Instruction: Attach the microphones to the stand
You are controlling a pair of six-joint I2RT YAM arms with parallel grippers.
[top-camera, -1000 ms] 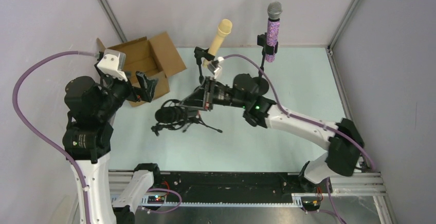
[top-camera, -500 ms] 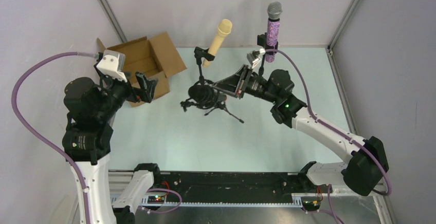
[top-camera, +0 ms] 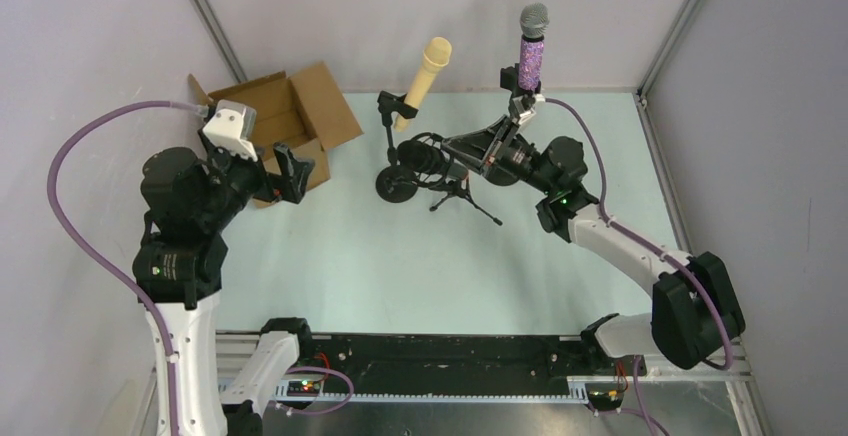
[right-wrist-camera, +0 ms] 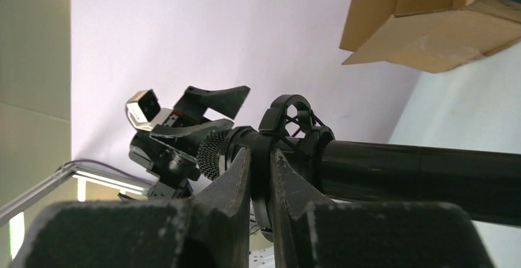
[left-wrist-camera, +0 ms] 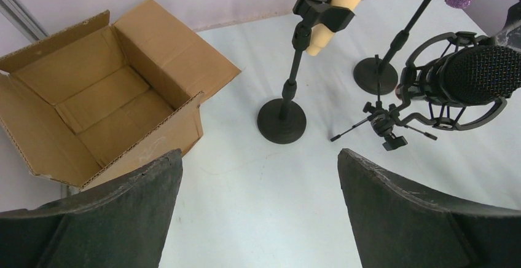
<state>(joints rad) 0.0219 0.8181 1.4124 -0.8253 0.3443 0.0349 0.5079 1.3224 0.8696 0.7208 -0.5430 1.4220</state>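
Observation:
The cream-beige microphone (top-camera: 425,76) is clipped tilted on a round-base stand (top-camera: 397,184); it also shows in the left wrist view (left-wrist-camera: 344,3). The purple glitter microphone (top-camera: 530,56) stands upright in the clip of a second stand (left-wrist-camera: 376,75). My right gripper (top-camera: 468,148) is shut on the ring mount of a black mesh-headed microphone (top-camera: 425,153), held level just right of the cream microphone's stand; small tripod legs (top-camera: 465,196) hang under it. The wrist view shows the jaws (right-wrist-camera: 261,157) pinching the ring. An orange-red end shows. My left gripper (top-camera: 290,166) is open and empty.
An open, empty cardboard box (top-camera: 275,116) sits at the far left, right beside my left gripper; it fills the left of the left wrist view (left-wrist-camera: 92,102). Grey walls and metal frame posts close in the table on three sides.
My right arm has carried the black microphone and its tripod from the table's middle toward the far right, up beside the two stands. My left arm has shifted slightly right.

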